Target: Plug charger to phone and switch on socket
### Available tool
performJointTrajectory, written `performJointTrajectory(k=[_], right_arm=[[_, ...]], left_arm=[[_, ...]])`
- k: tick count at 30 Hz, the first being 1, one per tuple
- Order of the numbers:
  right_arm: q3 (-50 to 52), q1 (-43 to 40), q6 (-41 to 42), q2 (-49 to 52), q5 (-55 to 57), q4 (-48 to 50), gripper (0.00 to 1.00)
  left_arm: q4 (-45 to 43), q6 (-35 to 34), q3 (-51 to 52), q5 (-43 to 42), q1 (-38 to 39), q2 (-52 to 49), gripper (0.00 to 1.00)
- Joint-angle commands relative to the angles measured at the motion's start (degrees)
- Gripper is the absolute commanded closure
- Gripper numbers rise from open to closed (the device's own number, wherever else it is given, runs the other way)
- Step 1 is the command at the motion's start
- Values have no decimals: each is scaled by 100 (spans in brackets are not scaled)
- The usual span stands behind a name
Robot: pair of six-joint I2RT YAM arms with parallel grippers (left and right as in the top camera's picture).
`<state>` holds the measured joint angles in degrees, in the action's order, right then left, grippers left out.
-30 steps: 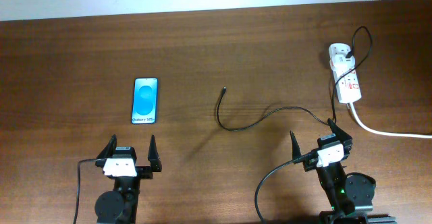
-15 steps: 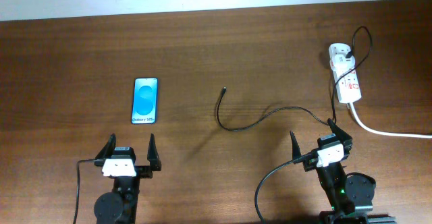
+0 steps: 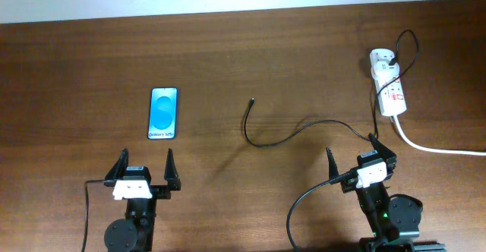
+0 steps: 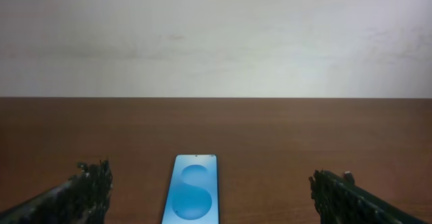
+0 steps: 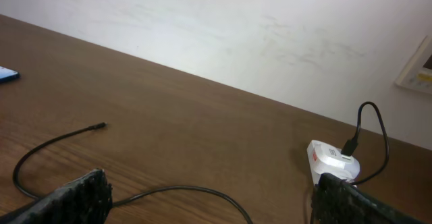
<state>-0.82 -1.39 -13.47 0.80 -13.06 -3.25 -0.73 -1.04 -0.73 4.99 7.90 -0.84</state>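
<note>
The phone [image 3: 163, 113] lies flat on the left of the table, blue screen up; it also shows in the left wrist view [image 4: 192, 197], straight ahead between my fingers. The charger cable [image 3: 266, 140] curves across the middle, its plug tip [image 3: 252, 100] free, and runs to the white socket strip [image 3: 387, 83] at the far right. In the right wrist view the cable [image 5: 47, 146] and the socket [image 5: 332, 162] show. My left gripper [image 3: 143, 170] is open and empty, nearer than the phone. My right gripper [image 3: 357, 159] is open and empty, nearer than the socket.
A thick white cord [image 3: 433, 149] leaves the socket toward the right edge. A light wall [image 4: 216, 35] stands behind the table's far edge. Black robot cables [image 3: 304, 203] trail from both arm bases at the front.
My left gripper has risen slightly. The right arm, phone, cable and socket have not moved.
</note>
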Motion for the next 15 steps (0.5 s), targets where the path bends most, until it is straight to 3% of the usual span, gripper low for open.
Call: performJointTrajectory(k=[1, 15], right_arm=[[50, 35, 22, -48, 24, -11, 1], [50, 35, 22, -48, 24, -11, 1]], left_arm=[[-44, 111, -17, 39, -31, 11, 1], [-225, 116, -691, 39, -31, -1394, 1]])
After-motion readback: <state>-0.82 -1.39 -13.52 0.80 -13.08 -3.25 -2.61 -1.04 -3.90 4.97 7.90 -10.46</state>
